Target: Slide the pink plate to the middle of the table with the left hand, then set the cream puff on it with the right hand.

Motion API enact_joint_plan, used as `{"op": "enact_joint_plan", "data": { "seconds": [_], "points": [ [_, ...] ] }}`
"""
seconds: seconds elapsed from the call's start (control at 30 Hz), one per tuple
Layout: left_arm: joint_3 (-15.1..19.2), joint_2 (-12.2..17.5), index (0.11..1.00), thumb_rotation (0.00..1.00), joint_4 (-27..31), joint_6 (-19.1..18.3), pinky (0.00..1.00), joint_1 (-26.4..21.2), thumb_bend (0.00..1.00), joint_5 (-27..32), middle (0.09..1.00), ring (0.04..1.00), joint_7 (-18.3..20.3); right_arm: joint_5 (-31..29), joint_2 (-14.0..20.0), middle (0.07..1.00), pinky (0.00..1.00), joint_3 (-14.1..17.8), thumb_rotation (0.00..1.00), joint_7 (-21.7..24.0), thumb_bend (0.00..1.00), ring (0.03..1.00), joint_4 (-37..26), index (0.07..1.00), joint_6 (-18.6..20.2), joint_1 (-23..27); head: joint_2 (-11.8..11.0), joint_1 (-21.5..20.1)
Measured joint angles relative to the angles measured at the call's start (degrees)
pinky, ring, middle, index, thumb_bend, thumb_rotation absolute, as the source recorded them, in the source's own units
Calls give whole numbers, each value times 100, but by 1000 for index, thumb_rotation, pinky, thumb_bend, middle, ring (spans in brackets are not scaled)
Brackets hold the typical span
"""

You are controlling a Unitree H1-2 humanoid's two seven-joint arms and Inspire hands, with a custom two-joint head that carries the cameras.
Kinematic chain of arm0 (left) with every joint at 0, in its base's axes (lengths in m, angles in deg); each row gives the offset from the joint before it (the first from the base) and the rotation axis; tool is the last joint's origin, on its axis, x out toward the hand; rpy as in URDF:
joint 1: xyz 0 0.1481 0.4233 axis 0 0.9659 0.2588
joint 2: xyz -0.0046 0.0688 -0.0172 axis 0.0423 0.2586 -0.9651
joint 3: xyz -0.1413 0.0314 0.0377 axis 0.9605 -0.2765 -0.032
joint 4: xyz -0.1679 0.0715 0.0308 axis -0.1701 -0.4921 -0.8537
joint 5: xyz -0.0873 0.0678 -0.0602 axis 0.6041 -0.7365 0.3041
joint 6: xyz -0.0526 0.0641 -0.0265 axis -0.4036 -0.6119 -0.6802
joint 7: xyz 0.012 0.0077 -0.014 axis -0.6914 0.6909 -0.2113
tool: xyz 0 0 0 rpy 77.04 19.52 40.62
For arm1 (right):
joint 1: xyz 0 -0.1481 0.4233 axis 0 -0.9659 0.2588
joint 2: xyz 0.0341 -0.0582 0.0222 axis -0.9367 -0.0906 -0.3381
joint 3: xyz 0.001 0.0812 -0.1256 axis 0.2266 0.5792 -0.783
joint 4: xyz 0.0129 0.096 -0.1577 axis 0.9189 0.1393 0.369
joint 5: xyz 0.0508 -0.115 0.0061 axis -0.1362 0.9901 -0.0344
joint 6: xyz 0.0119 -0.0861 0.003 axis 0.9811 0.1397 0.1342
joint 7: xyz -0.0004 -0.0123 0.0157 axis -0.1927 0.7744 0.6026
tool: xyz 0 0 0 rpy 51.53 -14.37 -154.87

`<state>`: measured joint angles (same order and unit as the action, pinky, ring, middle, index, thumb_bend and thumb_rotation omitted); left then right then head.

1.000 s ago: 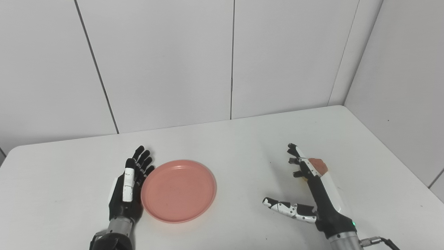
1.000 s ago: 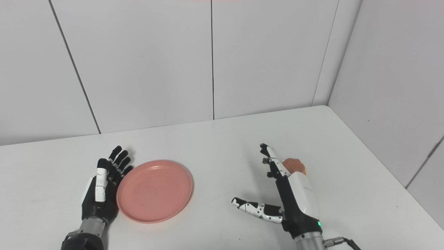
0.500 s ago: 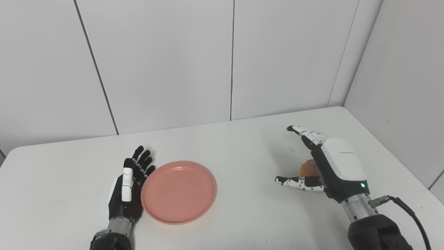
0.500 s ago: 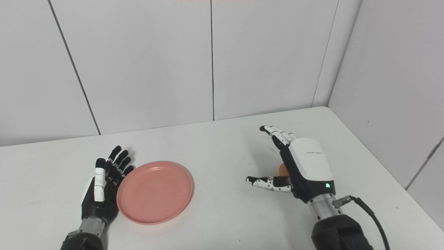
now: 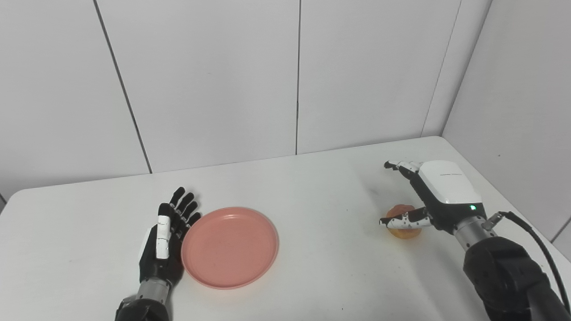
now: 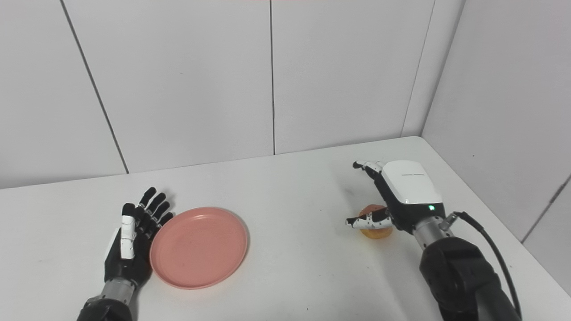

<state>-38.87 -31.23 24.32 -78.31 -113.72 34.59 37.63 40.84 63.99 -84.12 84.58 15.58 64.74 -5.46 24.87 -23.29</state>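
The pink plate [image 5: 229, 245] lies flat on the white table [image 5: 312, 187], left of its middle. My left hand [image 5: 166, 238] rests open and edge-on against the plate's left rim, fingers pointing away from me. The cream puff [image 5: 403, 220], a small golden-brown bun, sits on the table at the right. My right hand [image 5: 435, 191] hovers over it, open, palm down; its thumb crosses in front of the puff and its fingers [image 5: 401, 166] reach past it. The hand's thumb hides part of the puff.
The table's right edge [image 5: 504, 209] runs close behind the right hand, with the side wall beyond it. A black cable [image 5: 535, 249] trails from the right wrist. White wall panels stand behind the table.
My right hand has turned palm down and moved right and away, coming over the cream puff. The left hand and the plate have stayed put.
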Motion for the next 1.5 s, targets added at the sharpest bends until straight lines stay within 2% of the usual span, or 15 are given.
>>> {"op": "enact_joint_plan", "data": {
  "seconds": [0.13, 0.4, 0.6, 0.77, 1.03, 1.4, 1.5],
  "points": [
    [-3, 4, 913, 866, -3, 0, 909, -1, 907, 1, 926, 935, 2, 57, 109, 818, 610, -98, 374, 391, 1000, 765, 102, 792, 192, 151, -18, 9],
    [-24, 4, 905, 860, -4, 0, 891, -2, 918, 0, 917, 926, 4, -168, 243, 815, 551, -199, 334, 783, 1000, 721, 648, 794, 324, 438, 9, 35],
    [-25, 5, 915, 863, -3, 0, 894, -1, 909, 1, 919, 929, 5, -231, 286, 810, 579, -338, 299, 916, 1000, 734, 903, 796, 373, 565, 26, 35],
    [-29, 2, 914, 866, 15, -12, 887, 1, 909, 0, 916, 925, 3, -183, 323, 831, 629, -547, 263, 1199, 1000, 783, 1047, 795, 662, 653, 44, 44],
    [-21, -8, 910, 854, 61, -31, 894, 23, 899, 2, 911, 923, -4, -144, 481, 867, 630, -769, 235, 1387, 1000, 813, 1211, 794, 925, 656, 79, 79],
    [-21, -8, 912, 853, 91, -44, 891, 39, 899, 2, 911, 921, -4, -173, 581, 861, 652, -925, 229, 1394, 1000, 824, 1301, 779, 935, 662, 114, 70],
    [-21, -8, 911, 856, 91, -44, 892, 40, 899, 2, 910, 920, -5, -173, 668, 854, 645, -942, 194, 1402, 1000, 815, 1328, 775, 936, 681, 114, 70]
  ]
}}
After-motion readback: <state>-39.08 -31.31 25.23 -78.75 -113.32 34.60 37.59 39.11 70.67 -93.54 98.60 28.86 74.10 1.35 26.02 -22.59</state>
